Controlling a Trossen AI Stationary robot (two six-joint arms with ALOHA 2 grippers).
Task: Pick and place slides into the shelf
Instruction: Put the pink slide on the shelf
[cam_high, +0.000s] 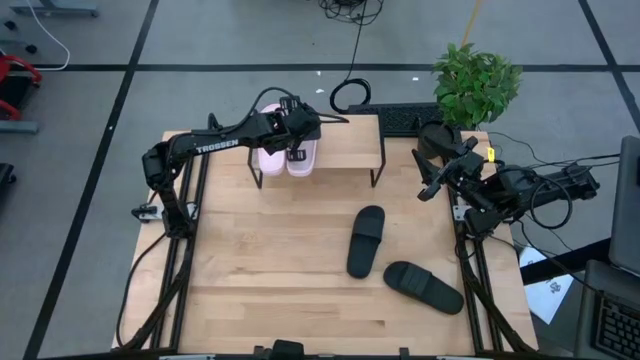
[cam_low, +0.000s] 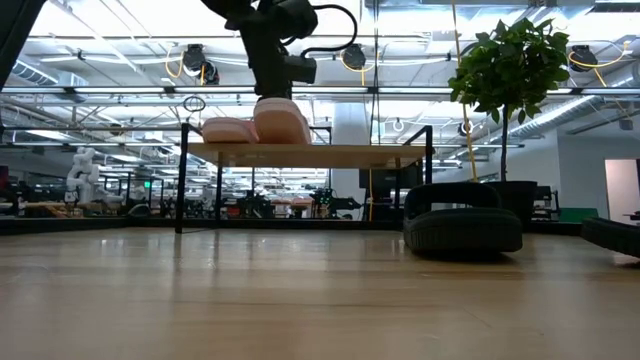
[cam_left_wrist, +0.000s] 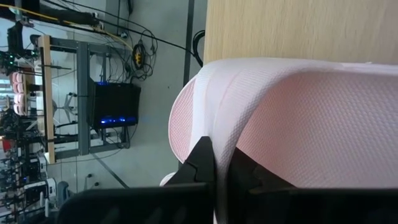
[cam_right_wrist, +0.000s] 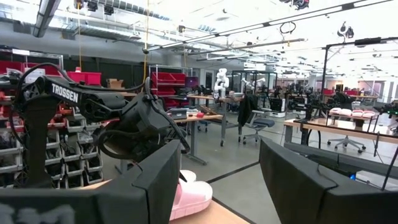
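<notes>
While standing at twelve o'clock, shelf (cam_high: 340, 150) bearing pink slides (cam_high: 288, 155) at ten o'clock; black slides (cam_high: 366, 240) lying around five o'clock; left gripper (cam_high: 296, 135) pinching one pink slide; right gripper (cam_high: 430, 178) waiting spread at three o'clock.

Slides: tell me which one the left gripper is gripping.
The pink slide on the shelf, right one of its pair; the left gripper is shut on its strap. Both black slides lie untouched on the table.
</notes>
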